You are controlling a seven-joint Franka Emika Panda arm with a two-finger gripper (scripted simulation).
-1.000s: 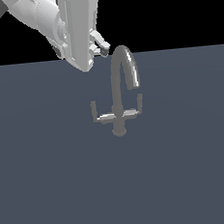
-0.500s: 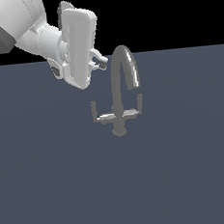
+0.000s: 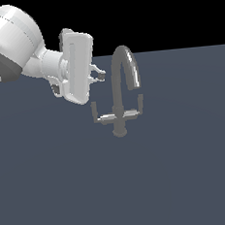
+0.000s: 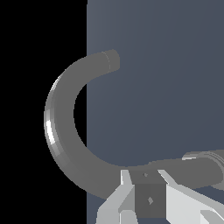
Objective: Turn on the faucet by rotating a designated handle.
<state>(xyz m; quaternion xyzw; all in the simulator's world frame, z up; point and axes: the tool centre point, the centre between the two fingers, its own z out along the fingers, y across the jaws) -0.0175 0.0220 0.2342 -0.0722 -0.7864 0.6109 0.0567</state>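
Note:
The grey faucet (image 3: 118,115) stands on a dark floor, and its arched spout (image 3: 125,67) turns down towards the exterior view's right. The handle (image 3: 102,118) sticks out towards the exterior view's left and ends in a thin upright tab (image 3: 94,110). A matching arm (image 3: 135,111) sits below the spout tip. My gripper (image 3: 97,75) is closed and empty. It hangs left of the spout arch, above the handle's tab, and touches neither. In the wrist view the spout (image 4: 61,127) curves just beyond my fingertips (image 4: 126,180); the handle is not clear there.
The flat dark grey-blue floor (image 3: 179,176) spreads around the faucet base (image 3: 119,131). My white arm (image 3: 15,46) and hand (image 3: 77,66) fill the upper part of the exterior view's left.
My gripper has come down and a little to the exterior view's left, from level with the spout's top to beside the arch. The faucet and its handles have not moved.

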